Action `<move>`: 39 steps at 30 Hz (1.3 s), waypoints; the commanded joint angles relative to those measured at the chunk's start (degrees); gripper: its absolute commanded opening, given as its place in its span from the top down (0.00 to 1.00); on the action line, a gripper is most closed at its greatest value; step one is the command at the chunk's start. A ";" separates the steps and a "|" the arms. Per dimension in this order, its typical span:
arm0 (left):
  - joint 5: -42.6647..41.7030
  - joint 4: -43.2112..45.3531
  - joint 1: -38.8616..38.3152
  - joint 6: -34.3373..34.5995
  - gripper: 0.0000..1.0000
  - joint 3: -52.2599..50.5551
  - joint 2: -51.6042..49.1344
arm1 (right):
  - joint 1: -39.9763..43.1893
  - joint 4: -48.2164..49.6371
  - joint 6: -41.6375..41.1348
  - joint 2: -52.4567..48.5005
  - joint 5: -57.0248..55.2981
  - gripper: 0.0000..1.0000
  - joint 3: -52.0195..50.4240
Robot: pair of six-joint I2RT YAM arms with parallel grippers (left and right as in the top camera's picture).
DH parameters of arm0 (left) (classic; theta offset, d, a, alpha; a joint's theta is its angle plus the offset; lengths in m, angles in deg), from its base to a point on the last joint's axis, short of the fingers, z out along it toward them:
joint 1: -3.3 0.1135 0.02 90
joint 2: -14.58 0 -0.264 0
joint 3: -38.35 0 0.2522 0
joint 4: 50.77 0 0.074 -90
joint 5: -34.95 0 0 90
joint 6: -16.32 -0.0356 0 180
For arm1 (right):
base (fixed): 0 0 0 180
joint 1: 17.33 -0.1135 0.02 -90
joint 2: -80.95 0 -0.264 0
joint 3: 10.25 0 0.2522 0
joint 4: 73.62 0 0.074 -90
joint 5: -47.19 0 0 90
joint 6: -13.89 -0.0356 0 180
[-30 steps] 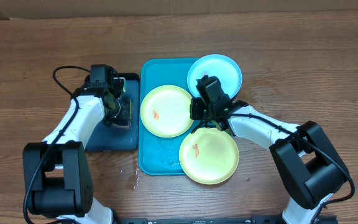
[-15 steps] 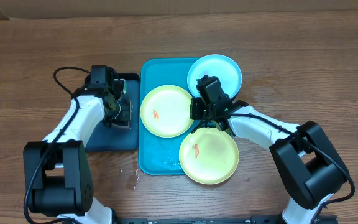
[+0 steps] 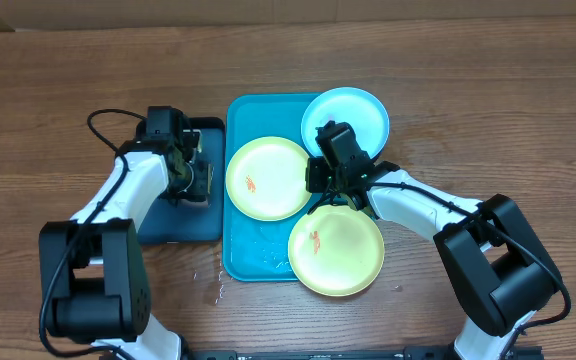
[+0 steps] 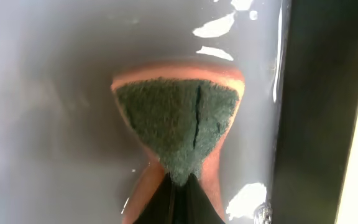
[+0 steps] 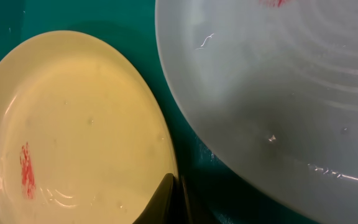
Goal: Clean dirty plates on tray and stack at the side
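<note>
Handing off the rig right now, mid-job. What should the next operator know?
Left end effector: shut on the sponge in the dark tray.
Right end effector: shut, tips at the rim of the left yellow-green plate; grip unclear.
Near yellow-green plate and blue plate also lie on the turquoise tray.
Done: nothing stacked aside.
Left: red smears show on both yellow-green plates; wipe all, stack.

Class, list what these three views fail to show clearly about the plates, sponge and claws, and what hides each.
1. Right wrist: whether the right claw grips the rim of the yellow plate; the bottom edge cuts it off.
2. Right wrist: the red smear on the blue plate, cut by the top edge.
3. Left wrist: the lower end of the sponge, covered by the left claw.
</note>
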 commanded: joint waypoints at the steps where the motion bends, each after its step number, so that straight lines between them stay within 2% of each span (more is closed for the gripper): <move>1: 0.17 -0.28 0.72 0.22 0.96 1.33 5.97 | -0.07 0.81 -0.48 -0.28 2.29 0.96 -0.24; 10: 0.13 -2.93 0.72 3.10 0.96 1.33 14.75 | -0.04 0.07 -0.44 -0.28 2.60 0.96 -0.24; 11: 0.11 -3.17 0.72 3.85 0.96 1.33 15.06 | -0.04 -0.15 -0.44 -0.28 2.60 0.95 -0.24; 12: 0.13 -3.45 0.72 4.85 0.96 1.33 15.15 | -0.04 -0.39 -0.44 -0.28 2.60 0.87 -0.24; 14: 0.13 -4.15 0.72 7.23 0.96 1.33 15.17 | 0.13 -0.37 -0.46 -0.28 2.19 0.85 -0.24; 15: 0.13 -4.55 0.72 8.37 0.96 1.33 15.15 | 0.24 -0.31 -0.46 -0.28 1.77 0.86 -0.24; 17: 0.13 -4.83 0.72 9.29 0.96 1.33 15.15 | 0.28 0.11 -0.46 -0.28 1.11 0.96 -0.24; 31: 0.17 -4.96 0.72 9.22 0.96 1.31 15.13 | 0.28 1.42 -0.50 -0.28 1.33 0.96 -0.22; 35: 0.17 -4.96 0.72 9.22 0.96 1.31 15.13 | 0.28 1.42 -0.48 -0.28 1.31 0.90 -0.22; 37: 0.20 -4.96 0.72 9.22 0.96 1.31 15.13 | 0.28 1.44 -0.48 -0.28 1.29 0.96 -0.22; 39: 0.22 -4.96 0.68 9.20 0.96 1.31 15.13 | 0.28 1.49 -0.48 -0.28 1.29 0.96 -0.22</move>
